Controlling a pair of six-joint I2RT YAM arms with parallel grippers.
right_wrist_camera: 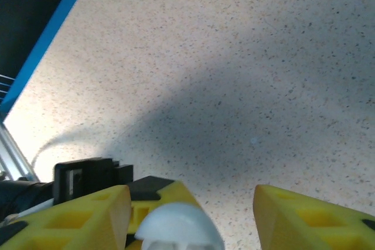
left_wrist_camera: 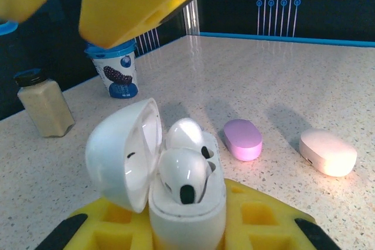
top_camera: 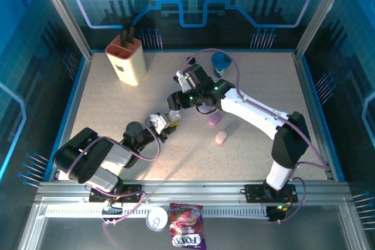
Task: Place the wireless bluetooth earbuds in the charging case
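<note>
Over the table [left_wrist_camera: 281,74], your left claw [left_wrist_camera: 187,223] pinches the open charging case [left_wrist_camera: 186,232], with both white earbuds [left_wrist_camera: 183,171] resting in its wells, the nearer one apparently riding high. Your right claw [right_wrist_camera: 192,206] hangs spread just above it. Lower or close it carelessly and you could clip the lid [left_wrist_camera: 120,150], twisting the case or flicking an earbud out.

Hard white light from overhead washes the speckled surface [top_camera: 263,86], pooling into glare by the near rail [top_camera: 193,187], against dim blue walls [top_camera: 35,57]. In the right wrist view a broad soft shadow crosses the surface, and the right end effector [right_wrist_camera: 192,196] is blurred by closeness. The white charging case [left_wrist_camera: 176,191] carries glossy highlights; the pink case [left_wrist_camera: 328,153] blooms.
</note>
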